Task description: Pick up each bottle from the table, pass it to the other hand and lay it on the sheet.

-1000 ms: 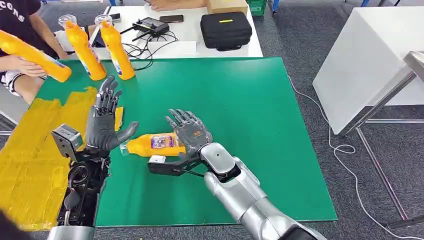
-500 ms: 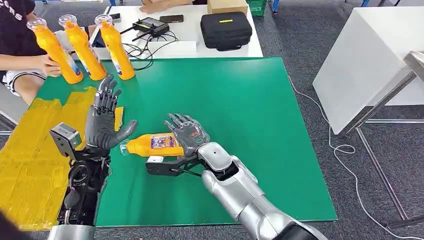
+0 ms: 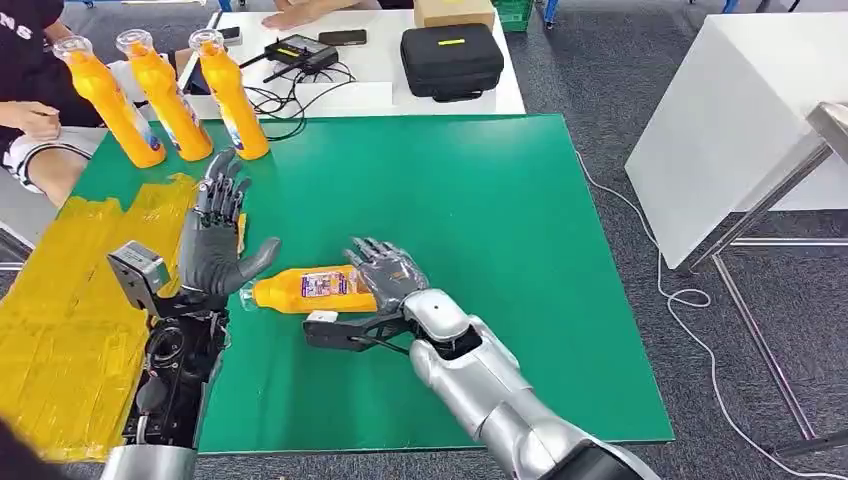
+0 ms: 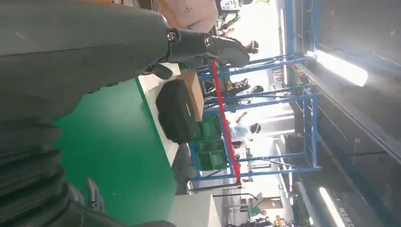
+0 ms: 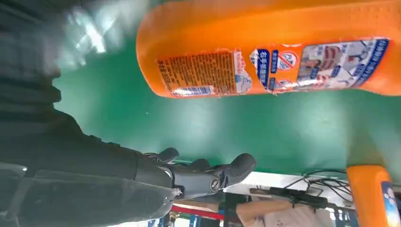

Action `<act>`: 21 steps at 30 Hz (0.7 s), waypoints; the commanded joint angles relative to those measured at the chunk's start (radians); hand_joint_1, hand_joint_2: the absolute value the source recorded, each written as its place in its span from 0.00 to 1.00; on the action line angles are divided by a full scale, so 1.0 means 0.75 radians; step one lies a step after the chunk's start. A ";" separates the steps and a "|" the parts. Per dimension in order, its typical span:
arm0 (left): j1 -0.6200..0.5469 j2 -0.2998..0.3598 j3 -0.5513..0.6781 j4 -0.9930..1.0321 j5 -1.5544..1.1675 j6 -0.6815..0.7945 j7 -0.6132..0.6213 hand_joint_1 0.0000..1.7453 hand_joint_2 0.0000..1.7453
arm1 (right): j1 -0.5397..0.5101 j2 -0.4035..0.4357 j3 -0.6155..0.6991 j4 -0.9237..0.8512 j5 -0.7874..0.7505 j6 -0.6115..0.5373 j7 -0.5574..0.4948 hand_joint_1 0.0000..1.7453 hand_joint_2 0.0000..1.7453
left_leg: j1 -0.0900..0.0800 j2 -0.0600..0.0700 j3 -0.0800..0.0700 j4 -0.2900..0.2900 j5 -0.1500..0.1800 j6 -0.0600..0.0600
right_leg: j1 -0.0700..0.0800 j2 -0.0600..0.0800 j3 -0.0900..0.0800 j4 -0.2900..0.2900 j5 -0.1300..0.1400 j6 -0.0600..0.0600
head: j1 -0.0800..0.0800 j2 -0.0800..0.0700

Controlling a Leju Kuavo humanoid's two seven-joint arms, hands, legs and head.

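Lying mid-mat, the bottle [image 3: 312, 288] sits between spread left hand [image 3: 215, 250] and right hand [image 3: 388, 272] (fingers apart).

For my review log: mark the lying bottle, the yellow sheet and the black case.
lying bottle [image 3: 310, 288], head view, on its label.
yellow sheet [image 3: 60, 330], head view, on a bare stretch.
black case [image 3: 452, 60], head view, on its lid.

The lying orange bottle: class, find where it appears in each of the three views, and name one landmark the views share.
Head view: the lying orange bottle is on the green mat, between the left hand and the right hand.
Left wrist view: not in it.
Right wrist view: it spans the frame's upper part, label showing.
Shared landmark: the green mat, seen in all three views.
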 commanded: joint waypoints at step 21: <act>-0.079 -0.012 -0.057 0.124 0.011 -0.003 0.006 0.00 1.00 | -0.056 -0.012 -0.051 0.134 -0.021 0.060 0.019 0.00 1.00 | 0.000 -0.003 0.004 -0.001 -0.001 0.001 | 0.000 -0.005 0.006 -0.001 -0.002 0.001 | 0.000 0.000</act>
